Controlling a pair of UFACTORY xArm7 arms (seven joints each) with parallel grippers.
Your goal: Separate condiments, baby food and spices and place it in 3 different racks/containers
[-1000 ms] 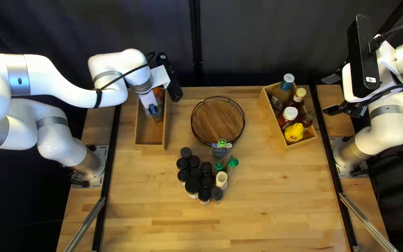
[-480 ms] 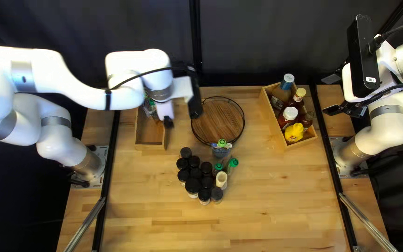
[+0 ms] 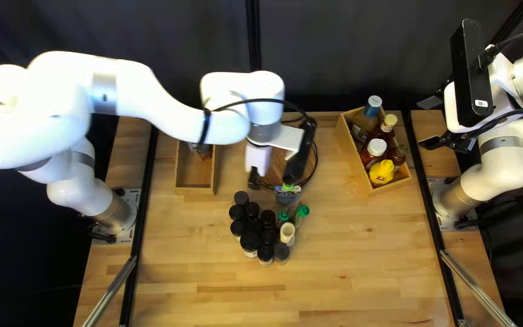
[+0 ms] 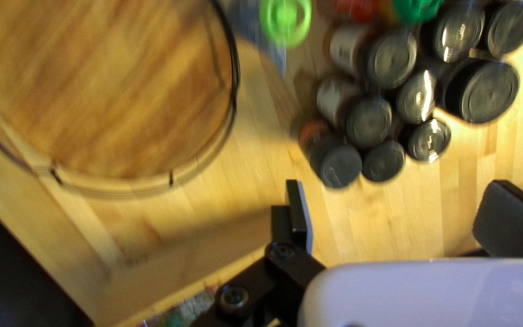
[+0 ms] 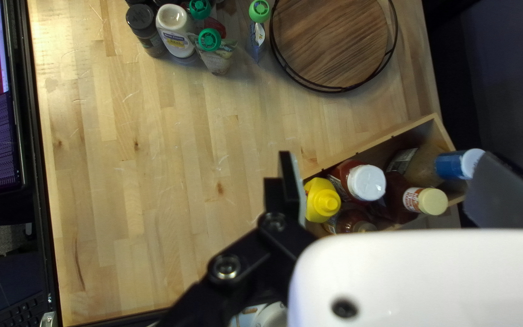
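Plainly, wide-apart fingers on both left gripper [image 3: 271,180] and right gripper [image 3: 430,123], with a printed label [image 5: 177,43] on the white bottle [image 5: 172,19].

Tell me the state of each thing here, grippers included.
Left gripper: jaws open, holding nothing.
Right gripper: jaws open, holding nothing.
Black-lidded jars: upright, lids on, bunched together.
Green-capped pouches: standing, capped.
Round tray: unfilled.
Right box: filled with condiment bottles.
Left box: partly filled, partly hidden.
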